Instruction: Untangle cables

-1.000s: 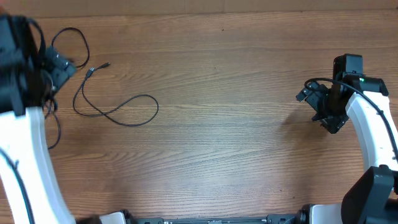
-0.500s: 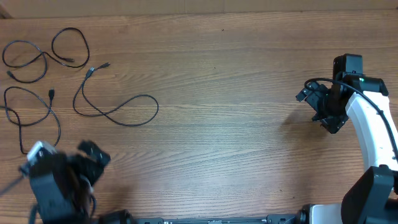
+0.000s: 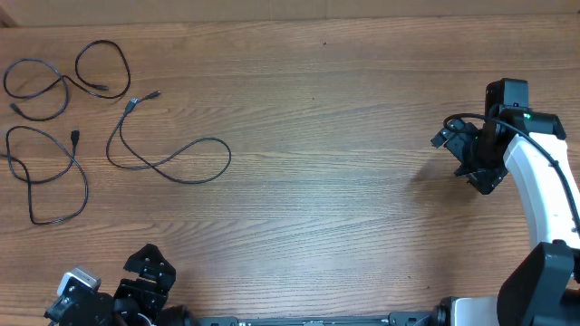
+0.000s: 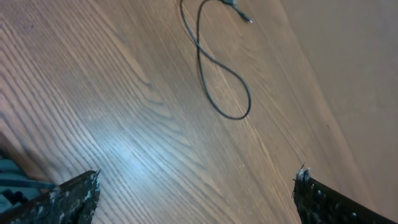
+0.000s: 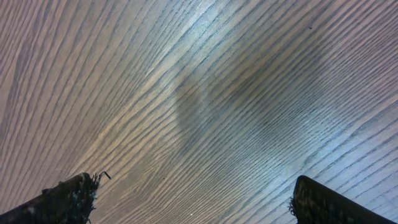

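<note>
With the three cables (image 3: 229,156) lying separate at the upper left of the worktop (image 3: 344,181), I judge both the left tool (image 4: 198,177), bottom left, and right tool (image 5: 196,180), right edge, sit spread and empty to stay clear.

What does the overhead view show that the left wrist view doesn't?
Only overhead: three separate-looking cords at the table's left, the top-left cable, the lower-left cable and the middle cable, plus the right arm at the far side. Only left wrist: the left pincer close up, open, with nothing between its tips. Both: the wooden table and one cable loop with a plug, probably the middle cable, though I can't be sure.
</note>
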